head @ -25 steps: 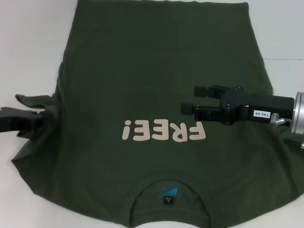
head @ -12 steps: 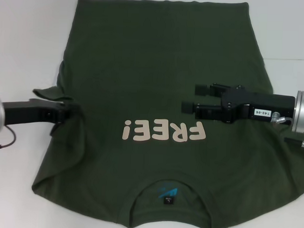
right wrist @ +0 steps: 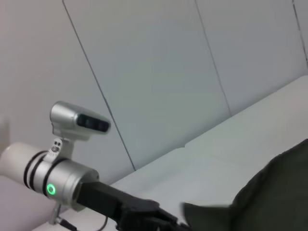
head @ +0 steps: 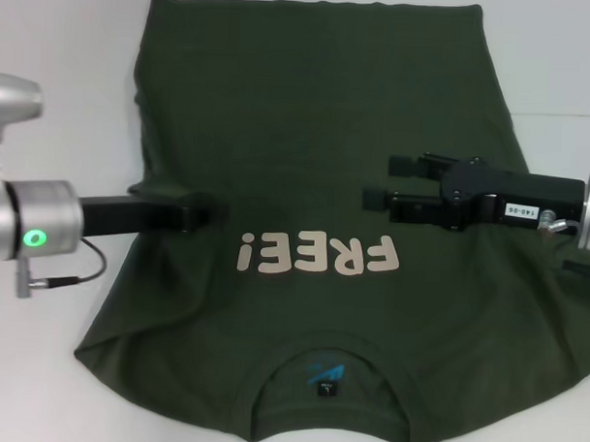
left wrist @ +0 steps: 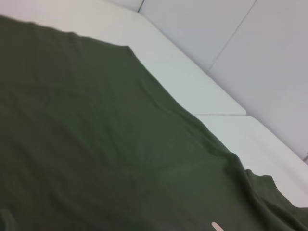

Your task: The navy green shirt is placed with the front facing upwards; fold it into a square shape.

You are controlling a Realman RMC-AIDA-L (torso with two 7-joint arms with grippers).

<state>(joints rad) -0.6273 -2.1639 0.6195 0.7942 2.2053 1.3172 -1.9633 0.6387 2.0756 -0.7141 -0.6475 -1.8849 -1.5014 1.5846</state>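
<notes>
The navy green shirt (head: 308,115) lies flat, front up, with its collar toward me. The cream letters "FREE!" (head: 318,253) and the blue-and-black collar label (head: 325,377) show. My left gripper (head: 210,216) is shut on the left sleeve (head: 165,193) and holds it over the shirt's body, just left of the letters. The shirt's left side is folded inward. My right gripper (head: 380,180) is open and empty, hovering over the shirt's right half above the letters. The shirt also fills much of the left wrist view (left wrist: 96,144). The right wrist view shows the left arm (right wrist: 67,178) and part of the shirt (right wrist: 274,192).
The shirt lies on a white table (head: 59,38), with bare surface to the left, right and far side. A white panelled wall (right wrist: 168,72) stands behind the table. The right sleeve (head: 562,356) still lies spread out at the right.
My left gripper has moved right, from beside the shirt to over its body, dragging the left sleeve inward. My right gripper has shifted slightly right.
</notes>
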